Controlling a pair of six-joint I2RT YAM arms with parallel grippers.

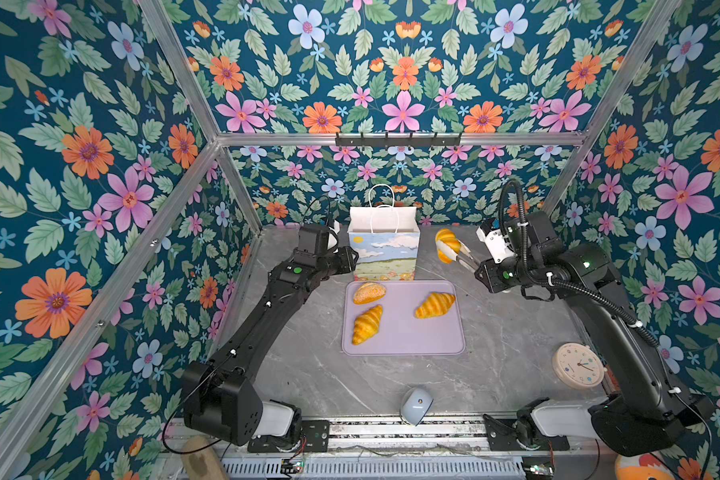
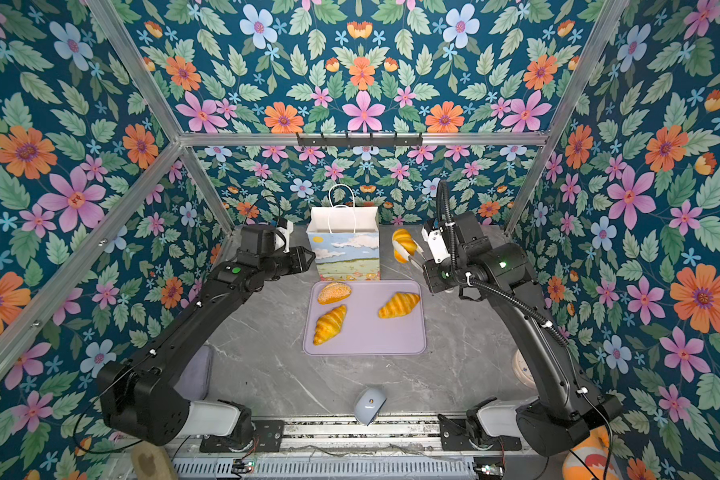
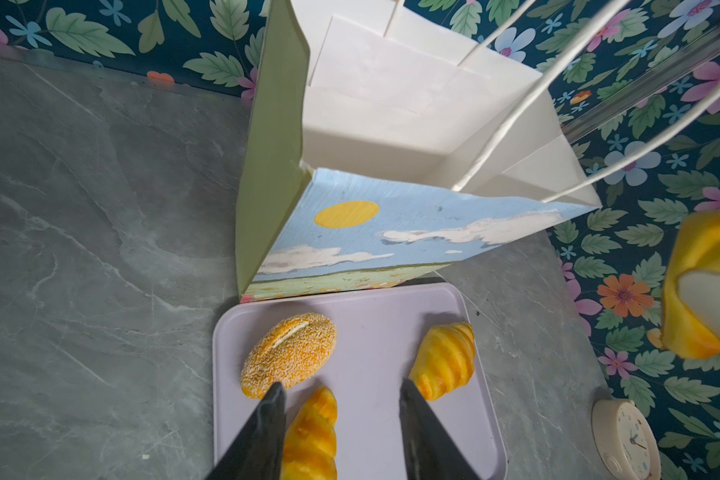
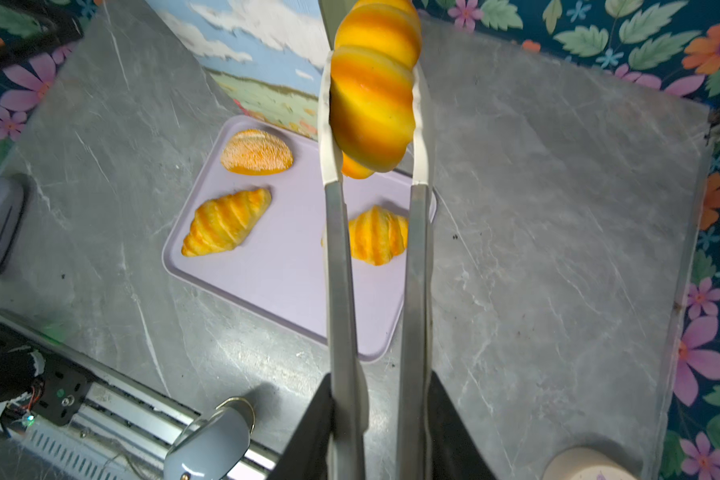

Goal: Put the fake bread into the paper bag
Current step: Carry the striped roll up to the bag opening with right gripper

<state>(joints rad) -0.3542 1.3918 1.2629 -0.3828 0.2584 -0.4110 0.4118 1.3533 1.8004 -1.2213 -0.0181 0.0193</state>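
right fingers squeeze tongs clamping a ridged roll (left fingers apart, empty).

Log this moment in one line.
right jaws: shut on white-tipped metal tongs gripping glossy ridged oval roll, beside printed paper bag | left jaws: open | lilac tray: three breads

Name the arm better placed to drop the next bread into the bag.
Right. The right jaws hold tongs clamping a ridged roll aloft beside the paper bag; the left jaws stand open and empty.
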